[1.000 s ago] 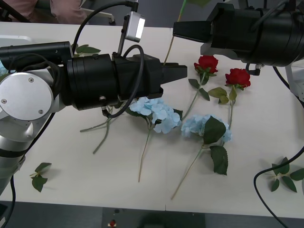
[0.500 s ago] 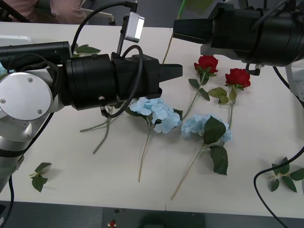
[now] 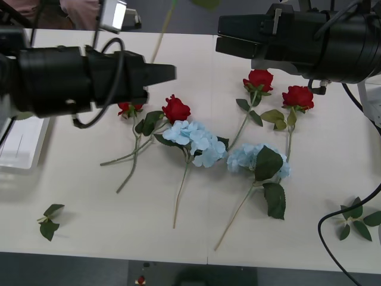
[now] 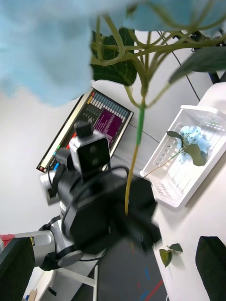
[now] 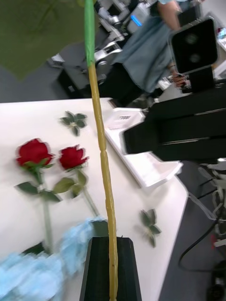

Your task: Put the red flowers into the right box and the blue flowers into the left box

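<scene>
The shallow white slotted plastic left box (image 3: 18, 156), at nine o'clock on the table, holds one of the pale-blue artificial blue flowers (image 4: 194, 139). What may be the right box (image 3: 375, 110) is a pale rim at three o'clock, contents unclear. Two blue flowers lie mid-table with all four deep-red red flowers (image 3: 176, 109), and the left gripper (image 3: 169, 72), at ten o'clock, pinches the fourth blue stem, while the right gripper (image 3: 219, 34), at one o'clock, is spread apart.

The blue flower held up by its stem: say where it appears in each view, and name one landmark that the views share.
Front view: the held blue flower shows as a thin stem slanting from the left gripper to the top edge.
Right wrist view: its blue bloom is close up, with the stem running down to the left gripper.
Left wrist view: its stem runs straight up from the fingers.
Shared landmark: the left gripper, shut on the stem's end.
</scene>
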Controlling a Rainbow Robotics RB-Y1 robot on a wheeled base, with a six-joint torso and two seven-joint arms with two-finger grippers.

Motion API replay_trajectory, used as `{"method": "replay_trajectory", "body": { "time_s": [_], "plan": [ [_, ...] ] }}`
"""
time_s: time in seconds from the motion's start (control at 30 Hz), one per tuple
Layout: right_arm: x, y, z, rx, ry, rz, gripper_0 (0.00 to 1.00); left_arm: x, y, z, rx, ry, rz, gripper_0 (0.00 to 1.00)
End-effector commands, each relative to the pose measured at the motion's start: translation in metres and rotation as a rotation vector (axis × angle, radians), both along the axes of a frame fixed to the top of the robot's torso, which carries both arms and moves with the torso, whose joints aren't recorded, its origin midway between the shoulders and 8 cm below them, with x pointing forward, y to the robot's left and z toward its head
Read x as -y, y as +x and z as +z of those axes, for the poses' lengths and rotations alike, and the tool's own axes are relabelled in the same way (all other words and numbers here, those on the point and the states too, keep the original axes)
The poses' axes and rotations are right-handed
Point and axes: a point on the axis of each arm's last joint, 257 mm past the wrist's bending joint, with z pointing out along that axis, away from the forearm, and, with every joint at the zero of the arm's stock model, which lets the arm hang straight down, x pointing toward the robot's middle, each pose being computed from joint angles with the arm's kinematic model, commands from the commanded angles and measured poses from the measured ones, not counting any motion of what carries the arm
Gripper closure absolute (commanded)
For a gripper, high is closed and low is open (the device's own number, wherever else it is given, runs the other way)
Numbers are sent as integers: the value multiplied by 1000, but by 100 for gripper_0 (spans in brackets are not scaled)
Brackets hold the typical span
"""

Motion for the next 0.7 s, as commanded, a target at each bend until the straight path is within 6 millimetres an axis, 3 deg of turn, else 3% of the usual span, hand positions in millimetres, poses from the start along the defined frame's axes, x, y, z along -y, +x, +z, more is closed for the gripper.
{"method": "replay_trajectory", "body": {
  "time_s": [0.03,0.2,0.33,0.47,0.7],
  "plan": [
    [-8,-7,19,-5,34,27,0,-77,11,-3,-50,62,108,100],
    [18,10,-1,-10,-50,-52,0,-194,21,-26,-163,138,292,100],
    [40,28,-22,-10,-171,-136,0,-266,25,-43,-229,193,432,100],
    [71,47,-51,-114,-312,-243,0,-346,28,-73,-323,286,602,100],
    [132,70,-93,-287,-509,-445,0,-434,28,-133,-445,412,775,100]
  ]
}}
